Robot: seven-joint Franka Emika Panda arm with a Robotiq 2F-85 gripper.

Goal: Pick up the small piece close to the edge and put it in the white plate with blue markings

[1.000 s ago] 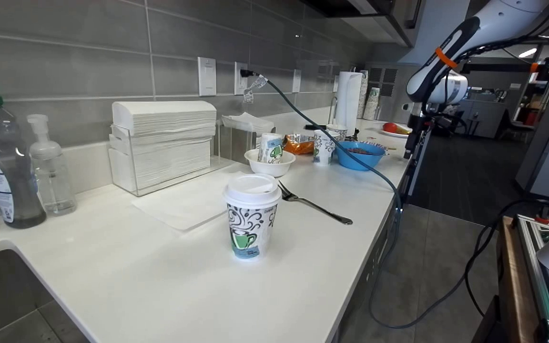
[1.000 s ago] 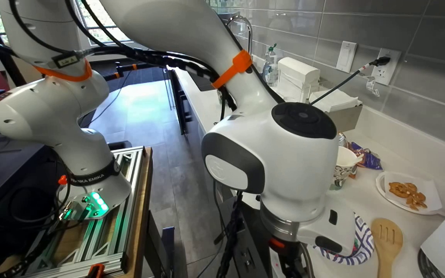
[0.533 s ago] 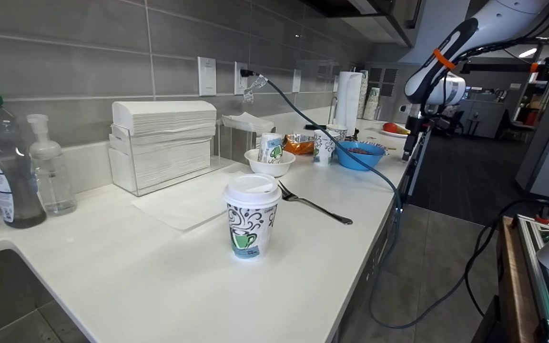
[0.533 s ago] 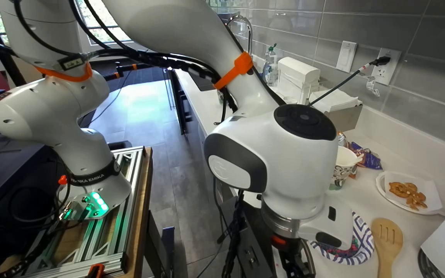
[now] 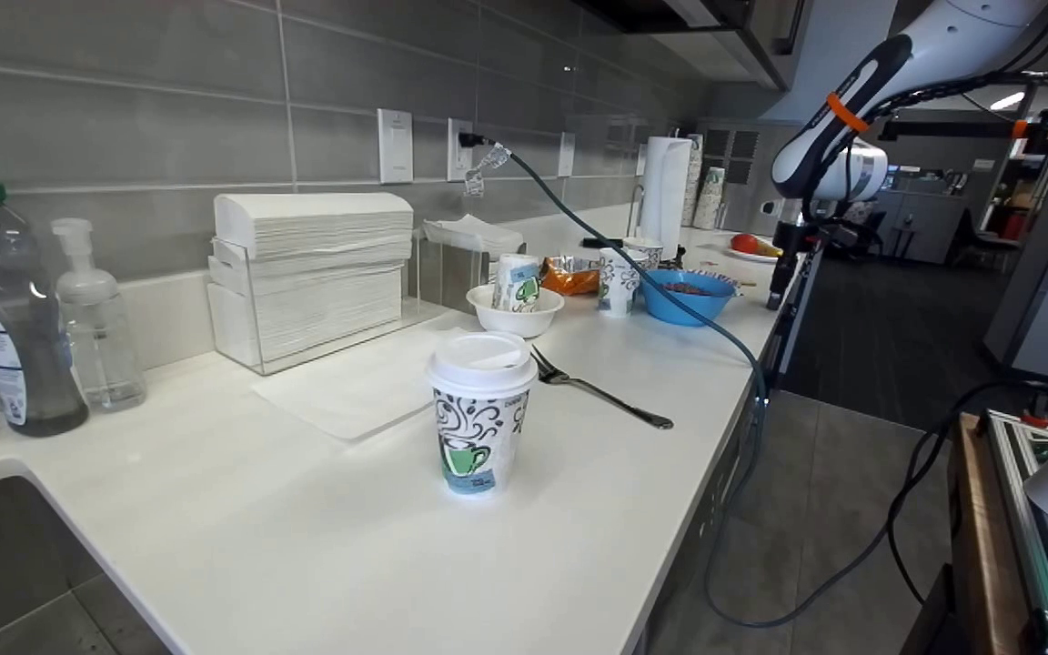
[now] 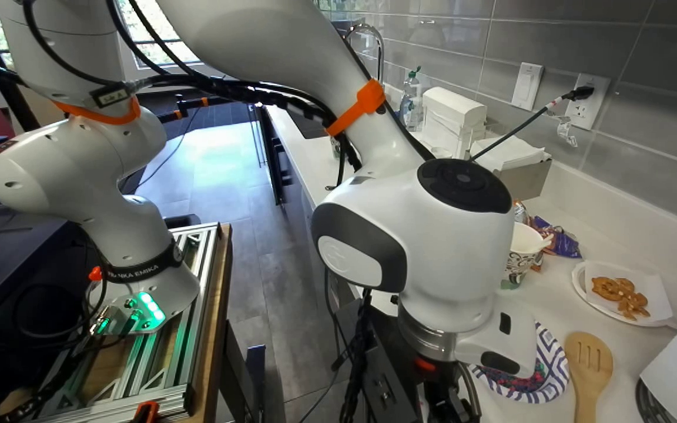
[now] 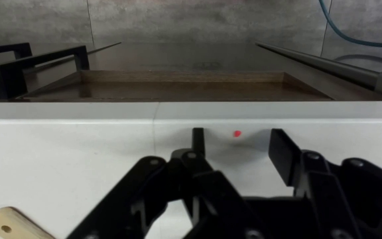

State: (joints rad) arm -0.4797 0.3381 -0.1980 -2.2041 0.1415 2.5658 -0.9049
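Note:
A tiny red piece (image 7: 237, 133) lies on the white counter close to its front edge in the wrist view. My gripper (image 7: 236, 141) is open. The piece lies between its two black fingertips, apart from both. I cannot tell whether the fingertips touch the counter. In an exterior view the gripper (image 5: 775, 298) points down at the counter edge. The white plate with blue markings (image 6: 553, 358) stands beside the gripper in an exterior view, partly hidden by the arm's wrist. It holds red and dark bits. The piece is not visible in either exterior view.
A wooden spatula (image 6: 589, 367) lies beside the plate; its handle end shows in the wrist view (image 7: 13, 223). A blue bowl (image 5: 683, 305), a paper cup (image 6: 520, 261), a plate of cookies (image 6: 579, 288) and a paper towel roll (image 5: 663, 191) stand nearby. A cable (image 5: 633, 264) crosses the counter.
The arm has shifted slightly, a little leftward and down in one exterior view and slightly right in another, showing more of the plate. It is almost still over the last half second.

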